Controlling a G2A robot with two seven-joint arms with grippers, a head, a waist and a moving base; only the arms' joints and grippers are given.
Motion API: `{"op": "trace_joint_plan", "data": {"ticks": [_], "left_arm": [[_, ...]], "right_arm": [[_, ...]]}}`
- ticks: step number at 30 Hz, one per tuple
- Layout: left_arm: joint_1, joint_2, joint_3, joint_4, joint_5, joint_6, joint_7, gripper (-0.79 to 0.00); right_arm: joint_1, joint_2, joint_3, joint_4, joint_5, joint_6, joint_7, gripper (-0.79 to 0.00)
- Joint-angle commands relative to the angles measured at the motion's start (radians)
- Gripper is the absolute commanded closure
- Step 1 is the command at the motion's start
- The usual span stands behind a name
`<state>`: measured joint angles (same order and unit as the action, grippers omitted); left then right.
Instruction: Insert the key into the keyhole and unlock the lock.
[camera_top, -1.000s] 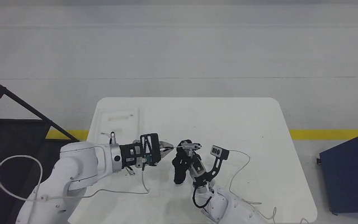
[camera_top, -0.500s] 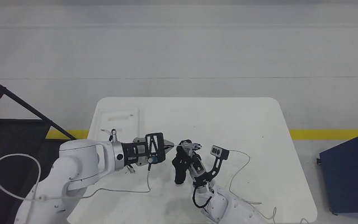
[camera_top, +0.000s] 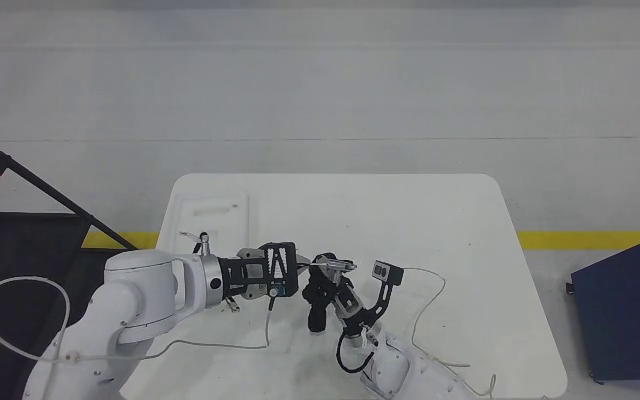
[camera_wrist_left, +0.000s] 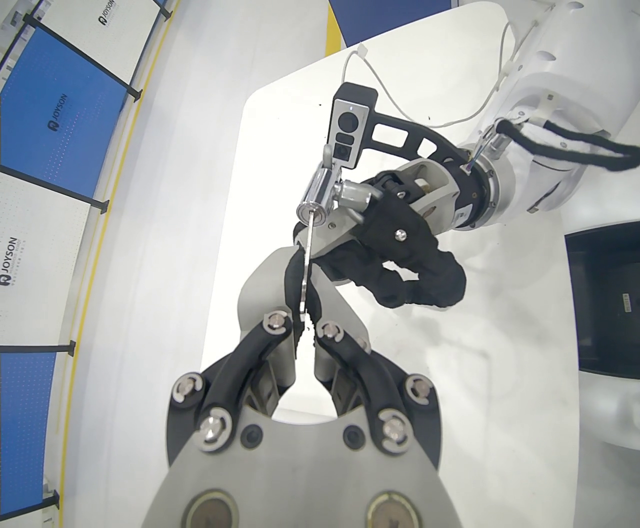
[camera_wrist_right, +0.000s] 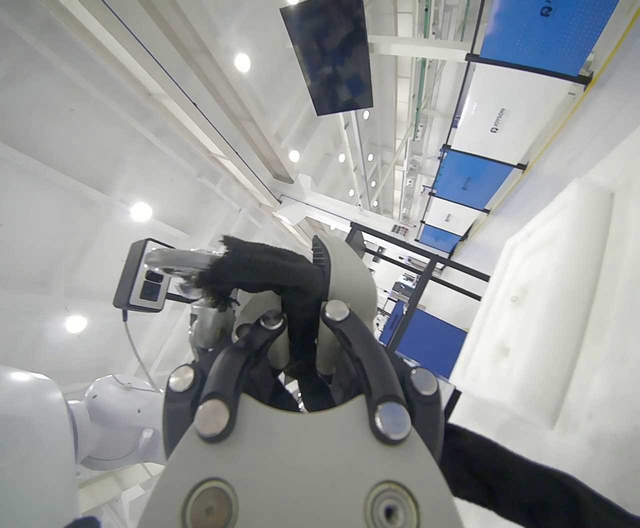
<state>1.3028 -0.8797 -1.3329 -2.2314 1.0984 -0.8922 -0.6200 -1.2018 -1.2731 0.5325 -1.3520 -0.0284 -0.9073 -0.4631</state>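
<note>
A flat silver key (camera_wrist_left: 310, 240) is pinched in my left gripper (camera_wrist_left: 301, 285), which is shut on its bow. The blade's tip sits at the keyhole of the shiny silver lock (camera_wrist_left: 317, 196). The lock's loop is wrapped in a black fabric sleeve (camera_wrist_left: 420, 285), and my right gripper (camera_wrist_left: 370, 212) is shut on it, holding the lock above the table. In the top view the left gripper (camera_top: 295, 271) meets the lock (camera_top: 336, 264) just left of the right gripper (camera_top: 322, 288), near the middle of the white table (camera_top: 450, 230). The right wrist view has the sleeve (camera_wrist_right: 270, 275) between its own fingers and the lock (camera_wrist_right: 172, 260) beyond.
A white foam pad (camera_top: 208, 215) lies at the table's back left. Thin white cables (camera_top: 428, 278) trail from both arms across the table's front. The table's right half and back are bare.
My left gripper has turned slightly with the key, its fingertips staying in place. The right gripper with the lock has shifted slightly left toward it.
</note>
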Motion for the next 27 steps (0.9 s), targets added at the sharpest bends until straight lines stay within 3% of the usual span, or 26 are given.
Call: {"op": "trace_joint_plan", "data": {"ticks": [1,27], "left_arm": [[0.001,0.001,-0.002,-0.001,0.001,0.0,0.001,0.0],[0.008,0.017,-0.011,0.0,0.031,-0.009,-0.006,0.0]], "right_arm": [[-0.009,0.0,0.012,-0.006,0.005,0.012,0.022,0.0],[-0.124,-0.003,0.189,-0.093,-0.044,0.112,0.202,0.0]]}}
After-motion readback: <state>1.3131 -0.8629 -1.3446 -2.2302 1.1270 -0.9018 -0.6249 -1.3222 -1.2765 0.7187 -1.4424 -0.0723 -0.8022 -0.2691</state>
